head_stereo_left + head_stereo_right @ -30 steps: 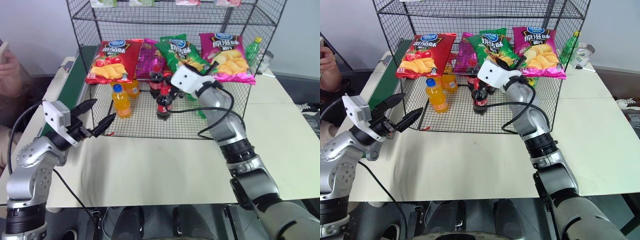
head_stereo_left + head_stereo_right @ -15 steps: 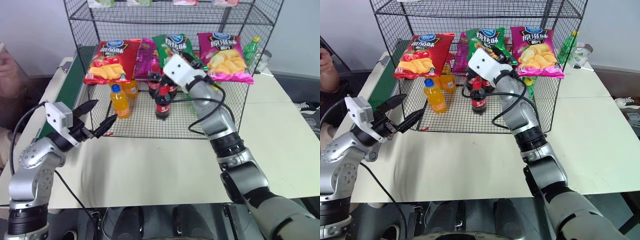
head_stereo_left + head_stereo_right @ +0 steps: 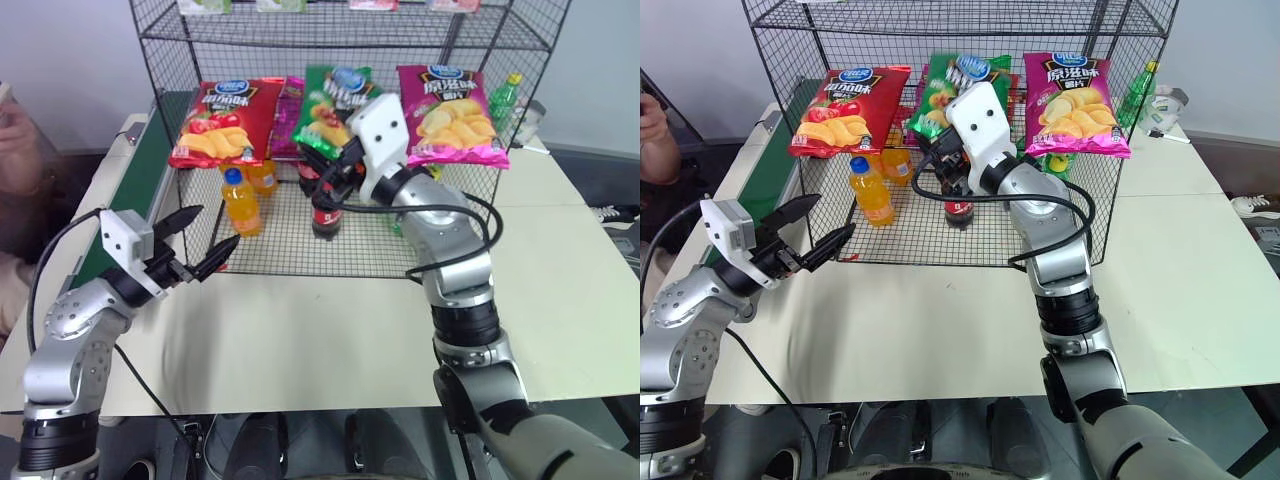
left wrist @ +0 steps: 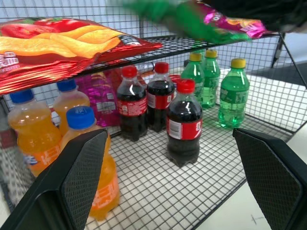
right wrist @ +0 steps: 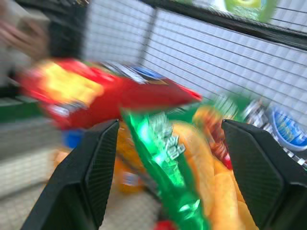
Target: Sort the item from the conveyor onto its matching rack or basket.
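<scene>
Since a second ago our right gripper (image 3: pixel 958 165) has opened and moved up at the wire rack (image 3: pixel 480 215), its fingers spread with the green chip bag between them. We see the green chip bag (image 3: pixel 330 110) tilted at the rack's middle tier, between the red chip bag (image 3: pixel 222 122) and the magenta chip bag (image 3: pixel 453 100). We judge placement not yet done; next, settle the bag on the tier. Our left gripper (image 3: pixel 200 245) hangs open before the rack, beside the conveyor (image 3: pixel 130 205).

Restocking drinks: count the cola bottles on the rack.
3. One cola bottle stands in front on the rack's bottom shelf; two more stand side by side just behind it. Others could be hidden.
</scene>
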Available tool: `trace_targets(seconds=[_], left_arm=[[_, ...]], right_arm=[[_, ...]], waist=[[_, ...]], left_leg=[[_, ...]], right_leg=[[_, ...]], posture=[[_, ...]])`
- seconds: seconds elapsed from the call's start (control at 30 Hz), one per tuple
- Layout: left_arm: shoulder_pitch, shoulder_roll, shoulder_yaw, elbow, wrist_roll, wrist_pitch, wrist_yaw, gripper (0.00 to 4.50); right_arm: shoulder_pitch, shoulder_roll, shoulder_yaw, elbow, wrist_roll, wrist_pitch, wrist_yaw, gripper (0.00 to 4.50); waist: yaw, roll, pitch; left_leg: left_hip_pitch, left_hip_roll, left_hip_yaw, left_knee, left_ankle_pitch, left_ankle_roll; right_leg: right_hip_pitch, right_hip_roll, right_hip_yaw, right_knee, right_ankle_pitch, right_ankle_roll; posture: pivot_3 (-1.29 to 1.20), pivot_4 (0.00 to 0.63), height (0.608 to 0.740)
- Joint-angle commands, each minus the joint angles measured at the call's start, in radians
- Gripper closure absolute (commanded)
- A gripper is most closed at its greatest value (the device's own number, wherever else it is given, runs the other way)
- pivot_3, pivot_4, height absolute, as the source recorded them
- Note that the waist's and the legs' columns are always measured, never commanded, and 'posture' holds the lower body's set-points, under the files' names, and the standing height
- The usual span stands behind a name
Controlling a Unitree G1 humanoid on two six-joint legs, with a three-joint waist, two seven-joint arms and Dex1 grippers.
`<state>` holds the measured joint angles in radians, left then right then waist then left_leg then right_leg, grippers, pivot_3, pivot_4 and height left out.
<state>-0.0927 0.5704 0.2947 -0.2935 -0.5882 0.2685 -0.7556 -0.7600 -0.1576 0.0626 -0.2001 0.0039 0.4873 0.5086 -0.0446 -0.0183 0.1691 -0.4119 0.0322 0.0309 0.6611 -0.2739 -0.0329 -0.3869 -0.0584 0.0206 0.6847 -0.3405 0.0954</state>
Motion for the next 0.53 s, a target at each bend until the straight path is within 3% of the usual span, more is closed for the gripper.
trace_targets(seconds=[0.03, 0.23, 0.33, 0.4, 0.53], left_arm=[[0.009, 0.027, 0.029, -0.015, 0.001, -0.011, -0.011, 0.00], [0.074, 0.087, 0.114, -0.038, -0.069, 0.087, -0.006, 0.00], [0.109, 0.138, 0.167, -0.029, -0.071, 0.142, 0.003, 0.00], [0.130, 0.163, 0.184, -0.003, -0.056, 0.143, -0.011, 0.00], [0.160, 0.206, 0.185, 0.066, -0.002, 0.133, -0.031, 0.00]], right_arm=[[0.001, -0.026, -0.119, -0.085, 0.148, 0.028, 0.032, 0.97], [0.141, -0.144, -0.335, -0.249, 0.596, 0.264, 0.197, 0.97], [0.351, -0.327, -0.362, -0.273, 0.634, 0.274, 0.358, 0.97], [0.465, -0.445, -0.346, -0.199, 0.532, 0.122, 0.456, 0.97], [0.539, -0.534, -0.365, -0.044, 0.471, -0.046, 0.512, 0.97]], waist=[[0.001, 0.000, 0.000], [0.001, 0.000, 0.000], [0.008, 0.000, 0.000], [0.007, 0.000, 0.000], [0.001, 0.001, 0.001]], left_leg=[[0.000, 0.000, 0.000, 0.000, 0.000, 0.000], [0.000, 0.000, 0.000, -0.002, 0.000, 0.001], [0.000, 0.000, -0.001, -0.003, -0.001, 0.001], [0.001, 0.000, -0.002, -0.003, -0.001, 0.002], [0.006, -0.001, -0.001, -0.003, -0.001, 0.003]], right_leg=[[0.000, 0.000, 0.000, 0.000, 0.000, 0.000], [0.001, 0.000, 0.000, -0.002, 0.000, 0.000], [0.003, -0.001, -0.002, -0.005, 0.000, 0.000], [0.005, -0.002, -0.002, -0.008, 0.000, 0.000], [0.010, -0.002, -0.002, -0.008, 0.000, 0.000]], posture=[[0.00, 0.150, 0.739], [0.00, 0.150, 0.739], [0.00, 0.150, 0.739], [0.00, 0.150, 0.739], [0.00, 0.150, 0.739]])
